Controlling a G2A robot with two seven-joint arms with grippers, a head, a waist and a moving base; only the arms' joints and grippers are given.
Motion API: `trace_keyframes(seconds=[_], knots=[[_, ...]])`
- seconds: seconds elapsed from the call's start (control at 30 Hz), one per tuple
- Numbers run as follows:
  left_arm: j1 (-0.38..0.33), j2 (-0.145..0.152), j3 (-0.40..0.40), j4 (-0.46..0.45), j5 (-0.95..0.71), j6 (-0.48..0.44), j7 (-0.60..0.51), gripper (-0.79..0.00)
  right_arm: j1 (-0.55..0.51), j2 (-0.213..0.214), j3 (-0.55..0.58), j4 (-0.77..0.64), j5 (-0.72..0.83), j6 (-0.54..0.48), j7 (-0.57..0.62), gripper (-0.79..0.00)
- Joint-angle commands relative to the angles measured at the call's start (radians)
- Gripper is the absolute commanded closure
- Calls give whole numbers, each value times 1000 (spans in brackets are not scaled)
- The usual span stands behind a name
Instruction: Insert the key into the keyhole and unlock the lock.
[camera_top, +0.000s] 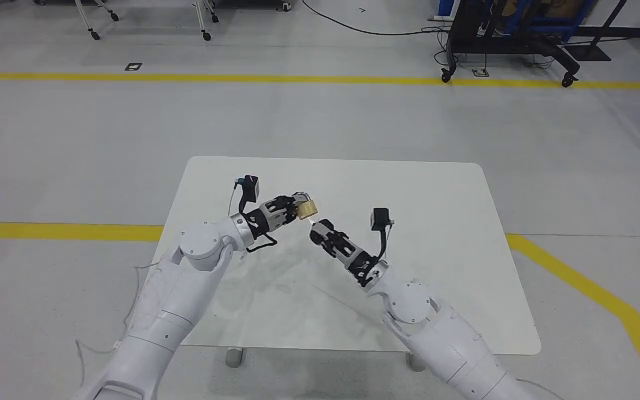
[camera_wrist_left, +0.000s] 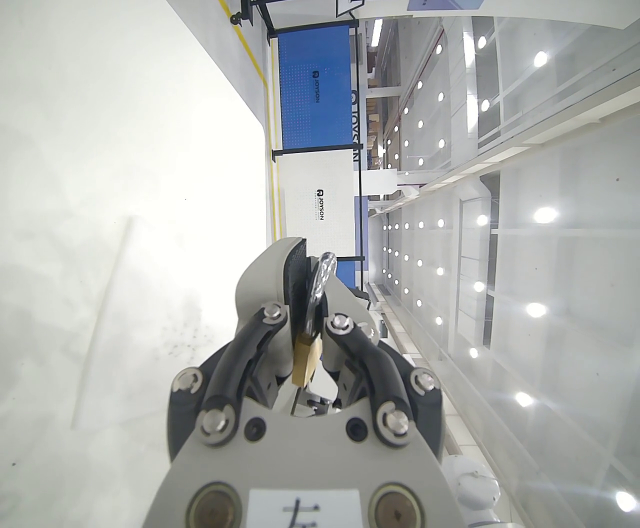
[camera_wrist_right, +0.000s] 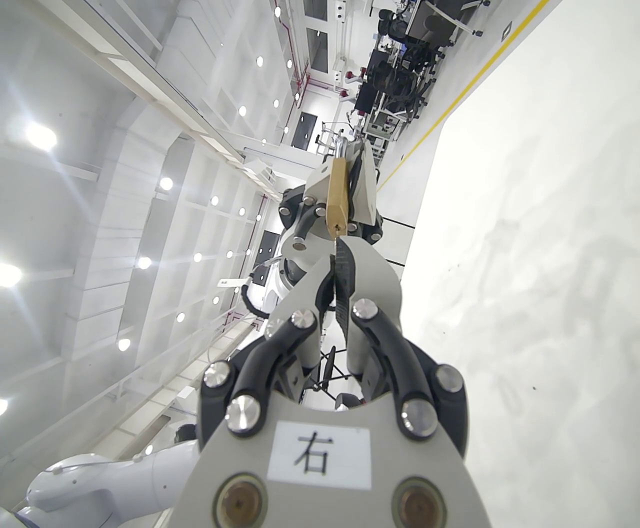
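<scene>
Brass padlock is held clear of the white table, over its middle part towards the far edge.

Left gripper: clenched on the padlock. In the left wrist view the silver shackle lies pinched between the two fingers, and the brass body sits nearer the palm. In the right wrist view the lock body points its keyhole end towards the other arm.

Right gripper: closed tight, finger pads pressed together just below the keyhole end of the padlock. A thin sliver of the key shows past the fingertips and reaches up to the brass face. The rest of the key is hidden between the pads. Whether the blade has entered the keyhole cannot be told.

Shackle condition, latched or released, cannot be told.

In the top view the two grippers meet nose to nose, the left arm coming in from the left near side of the table and the right arm from the right near side. A yellow floor line runs beyond the table's far edge.
</scene>
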Motion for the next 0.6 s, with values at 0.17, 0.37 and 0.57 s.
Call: trace_keyframes(seconds=[0.17,0.37,0.57], knots=[[-6,-4,2,11,-33,16,-32,0,3,-6,6,1,-98,5,-44,0],[-16,-8,8,25,-34,25,-30,0,0,-16,-3,-2,-244,34,-154,0],[-24,-13,4,42,-59,41,-15,0,-7,-26,-4,-2,-288,32,-207,0]])
